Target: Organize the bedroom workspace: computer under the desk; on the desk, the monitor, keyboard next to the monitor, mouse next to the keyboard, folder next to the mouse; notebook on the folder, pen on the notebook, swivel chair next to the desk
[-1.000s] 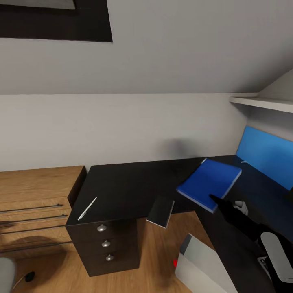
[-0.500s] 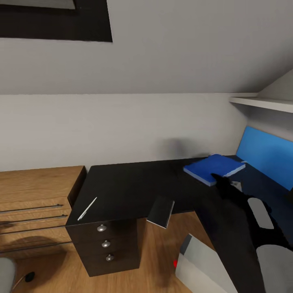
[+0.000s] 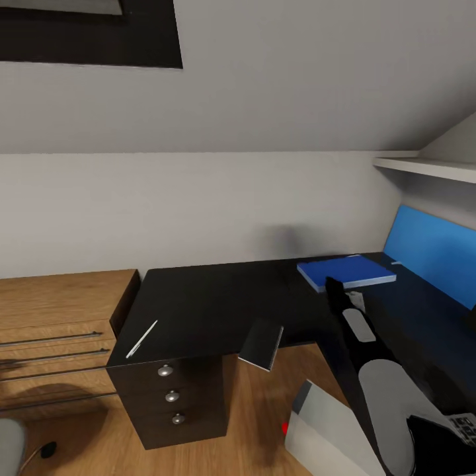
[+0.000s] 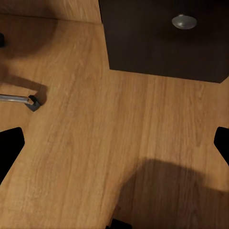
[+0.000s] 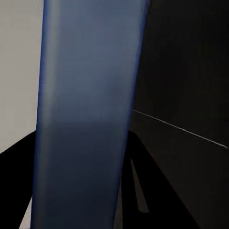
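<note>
The blue folder [image 3: 345, 271] lies flat on the black desk [image 3: 211, 297] near its back corner, beside the wide blue panel against the wall. My right gripper [image 3: 334, 288] is at the folder's near edge and shut on the folder [image 5: 86, 119]. The black notebook [image 3: 261, 344] hangs tilted over the desk's front edge. On the desk's left front corner rests the white pen [image 3: 141, 339]. The silver computer [image 3: 330, 430] with its red light stands on the floor under the desk. A corner of the keyboard [image 3: 463, 426] peeks in at lower right. My left gripper [image 4: 114, 143] hangs open above the floor.
A light wooden drawer chest [image 3: 59, 311] adjoins the desk's left end. The black drawer unit [image 3: 172, 396] stands below the pen. A white shelf [image 3: 430, 168] juts from the wall above the blue panel. A chrome chair leg with caster [image 4: 21, 100] lies on the floor near my left gripper.
My right gripper has carried the folder from a tilted pose over the desk's inner corner back toward the wall, and it now lies flat. The arm has swung left across the desk.
</note>
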Robot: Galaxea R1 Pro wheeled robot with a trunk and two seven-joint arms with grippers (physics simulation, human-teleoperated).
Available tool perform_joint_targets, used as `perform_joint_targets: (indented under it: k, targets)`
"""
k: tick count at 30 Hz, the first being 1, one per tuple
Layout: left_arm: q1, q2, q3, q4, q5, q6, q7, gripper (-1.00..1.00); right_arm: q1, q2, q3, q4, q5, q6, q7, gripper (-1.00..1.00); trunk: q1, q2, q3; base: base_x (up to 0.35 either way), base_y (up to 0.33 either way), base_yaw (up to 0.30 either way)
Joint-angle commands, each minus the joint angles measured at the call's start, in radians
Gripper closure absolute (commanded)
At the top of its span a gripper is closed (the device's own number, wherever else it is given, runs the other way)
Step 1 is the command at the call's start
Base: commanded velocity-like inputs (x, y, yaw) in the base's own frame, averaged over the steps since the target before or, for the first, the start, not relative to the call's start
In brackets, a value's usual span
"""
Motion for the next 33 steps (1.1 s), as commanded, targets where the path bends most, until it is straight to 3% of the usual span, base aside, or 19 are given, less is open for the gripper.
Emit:
perform_joint_targets:
  k: [1,5,12,19,26,27,28,33]
  targets:
    - [0.0,0.0,-0.002,0.0,0.004,-0.003,0.003,-1.0,0.0,0.012,-0.001,0.0,0.0,-0.018,-0.003,1.0,0.0,-0.001,-0.001,0.0,0.0,0.0]
    - [0.0,0.0,-0.003,0.0,0.004,-0.003,0.003,-1.0,0.0,0.039,0.0,0.027,0.017,-0.073,-0.004,1.0,0.0,-0.001,-0.001,0.0,0.0,0.0]
    - [0.0,0.002,-0.004,0.0,0.004,-0.003,0.003,-1.0,0.0,0.081,0.007,0.095,0.078,-0.267,-0.006,1.0,0.0,-0.001,-0.001,0.0,0.0,0.0]
    - [0.0,0.003,-0.005,0.0,0.004,-0.003,0.003,-1.0,0.0,0.088,0.006,0.114,0.086,-0.34,-0.01,1.0,0.0,-0.001,-0.001,0.0,0.0,0.0]
    - [0.0,0.003,-0.005,0.0,0.004,-0.003,0.003,-1.0,0.0,0.082,-0.003,0.117,0.055,-0.341,-0.011,1.0,0.0,-0.001,-0.001,0.0,0.0,0.0]
    - [0.0,0.003,-0.005,0.0,0.004,-0.003,0.003,-1.0,0.0,0.082,-0.003,0.117,0.044,-0.342,-0.01,1.0,0.0,-0.001,-0.001,0.0,0.0,0.0]
    - [0.0,0.003,-0.004,0.0,0.004,-0.003,0.003,-1.0,0.0,0.085,-0.004,0.119,-0.002,-0.342,-0.008,1.0,0.0,-0.001,-0.001,0.0,0.0,-0.006]
    - [0.0,0.003,-0.003,0.0,0.004,-0.003,0.003,-1.0,0.0,0.087,-0.004,0.123,-0.042,-0.342,-0.007,1.0,0.0,-0.001,-0.001,0.0,0.0,-0.164]
